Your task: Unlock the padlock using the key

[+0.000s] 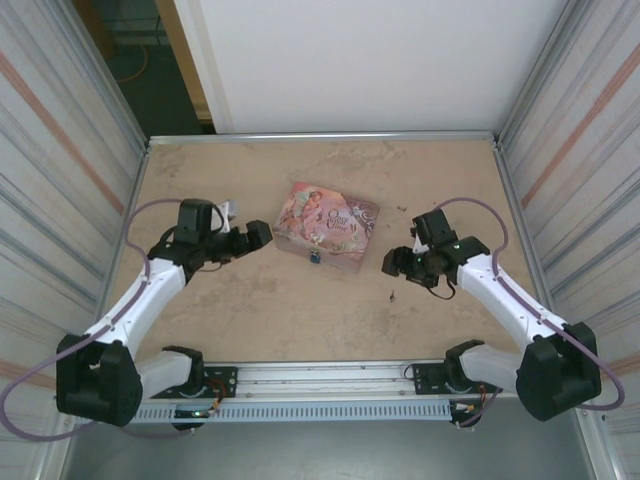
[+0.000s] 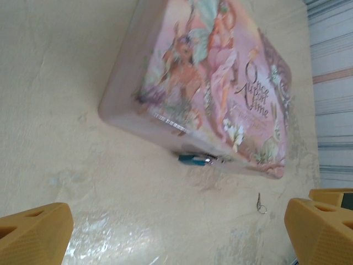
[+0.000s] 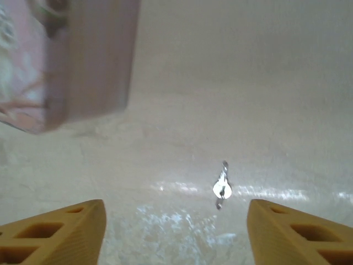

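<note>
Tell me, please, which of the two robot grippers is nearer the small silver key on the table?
The right gripper: the small silver key lies just ahead of it, while the left gripper sits beyond the pink illustrated tin.

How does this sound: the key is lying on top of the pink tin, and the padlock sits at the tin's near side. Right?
Not quite. The key is not on the pink tin; it lies on the bare table, apart from the tin, as the right wrist view shows. The padlock does sit at the tin's near side.
</note>
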